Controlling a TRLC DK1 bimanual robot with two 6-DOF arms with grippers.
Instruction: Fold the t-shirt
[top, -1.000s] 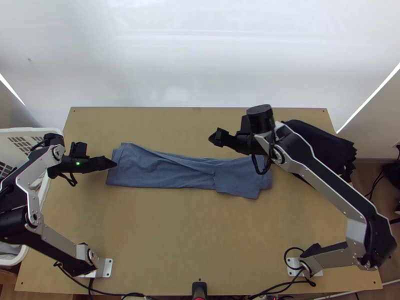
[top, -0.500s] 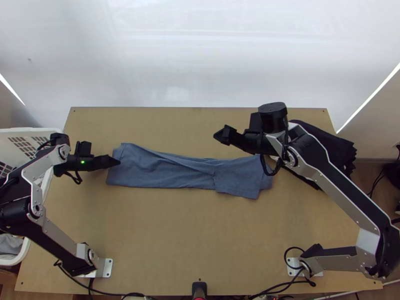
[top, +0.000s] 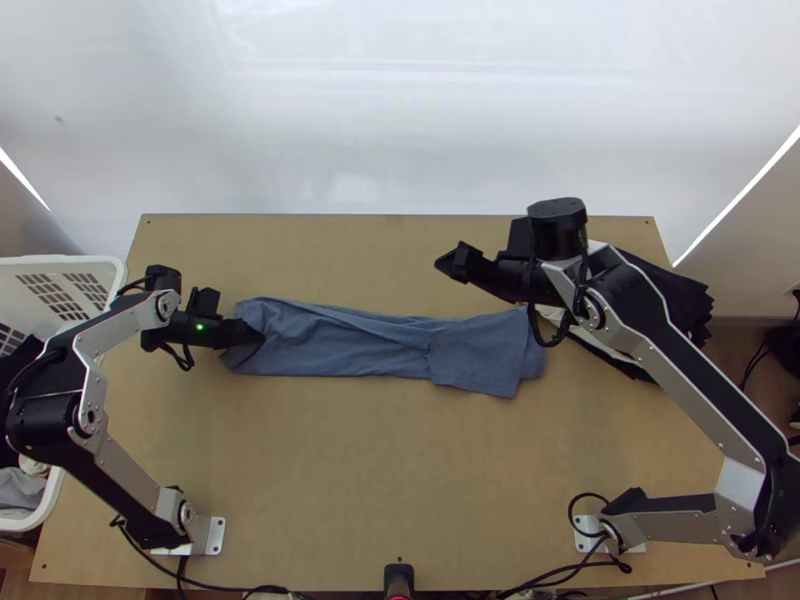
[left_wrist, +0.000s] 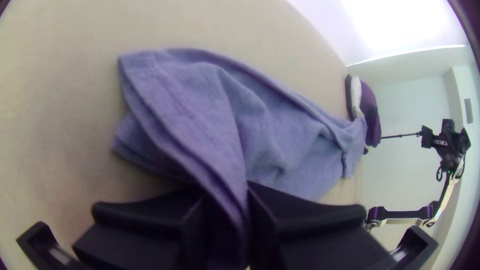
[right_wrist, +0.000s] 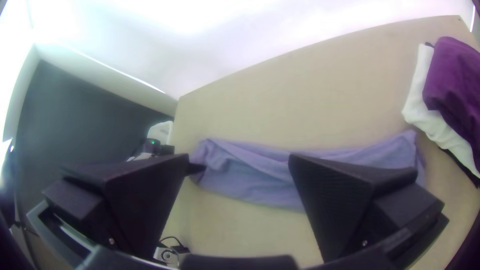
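1. Table (top: 400, 470): light wood. Bare stretch nearest the arms' bases; room, I judge, to work the cloth flat.
2. Basket (top: 60, 261): white, beside the table's left edge, cloth inside. Probably the supply, parked close to the left arm.
3. T-shirt (top: 370, 345): blue, laid crosswise mid-table as a long, layered strip, wrinkled along its length. Likely narrowed first so the ends can be turned in next.
4. Cloth pile (top: 665, 285): dark pieces with white among them, far right corner, close to the strip's right end. Presumably finished work, kept aside.
5. Right gripper (top: 450, 265): beyond the strip, off the cloth; fingers parted, nothing between. Probably waiting, leaving the other side to lead.
6. Left gripper (top: 258, 338): at the strip's left end, clamped on shirt fabric.
7. Pinched fabric (left_wrist: 227, 175): layers drawn up between the left fingers, end corners splayed. Held there, I think, to carry this end inward; a lower layer could lag.
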